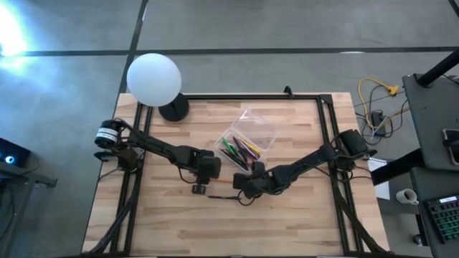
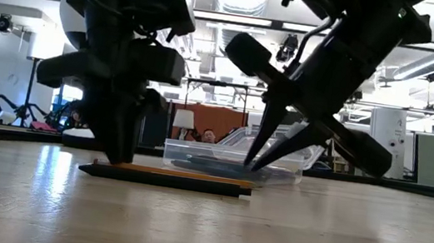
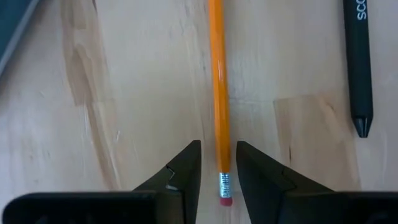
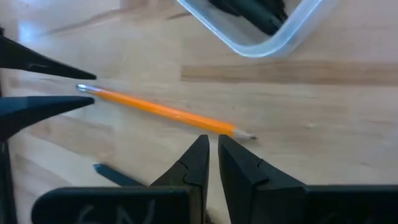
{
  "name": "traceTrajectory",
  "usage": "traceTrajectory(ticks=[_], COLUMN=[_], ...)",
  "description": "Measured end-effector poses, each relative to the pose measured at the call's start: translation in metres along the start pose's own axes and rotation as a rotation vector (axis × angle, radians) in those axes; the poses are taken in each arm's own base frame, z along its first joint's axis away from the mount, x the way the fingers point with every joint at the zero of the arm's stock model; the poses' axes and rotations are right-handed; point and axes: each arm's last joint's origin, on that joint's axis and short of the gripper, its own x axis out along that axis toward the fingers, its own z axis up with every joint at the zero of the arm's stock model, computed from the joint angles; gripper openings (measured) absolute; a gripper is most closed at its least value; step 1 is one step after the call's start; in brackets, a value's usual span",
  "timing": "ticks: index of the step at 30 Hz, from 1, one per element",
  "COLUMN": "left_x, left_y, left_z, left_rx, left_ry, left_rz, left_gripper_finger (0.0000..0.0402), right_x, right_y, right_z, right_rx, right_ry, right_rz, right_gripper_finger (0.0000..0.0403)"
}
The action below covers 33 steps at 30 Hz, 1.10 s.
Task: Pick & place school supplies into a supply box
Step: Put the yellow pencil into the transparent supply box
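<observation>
pencil (image 3: pixel 218 93): skinny orange, pink eraser end, flat on the surface | left fingers (image 3: pixel 186 171) parted either side of the eraser end, not gripping | right fingers (image 4: pixel 200 165) shut, empty, just beside its tip

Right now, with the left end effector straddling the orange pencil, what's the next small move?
Probably close the left end effector: its fingers flank the eraser end of the orange pencil, which lies flat on the table outside the supply box.
</observation>
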Motion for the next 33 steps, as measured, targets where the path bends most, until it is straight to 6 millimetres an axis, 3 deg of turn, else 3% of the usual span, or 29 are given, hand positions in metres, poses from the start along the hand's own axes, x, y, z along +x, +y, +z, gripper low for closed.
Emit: traceTrajectory(ticks=[15,33], left_x=[0.002,0.002], left_y=[0.000,0.000], left_z=[-0.004,-0.004], left_rx=[-0.001,-0.003], left_ry=[0.016,0.009], left_rz=[-0.007,-0.006], left_gripper_finger=[0.0086,0.0086], right_x=[0.003,0.013], right_y=[-0.002,0.000], right_z=[0.011,0.005], right_rx=[-0.021,-0.021], right_ry=[-0.024,0.015], right_rz=[-0.026,-0.001], right_gripper_finger=[0.0029,0.0029])
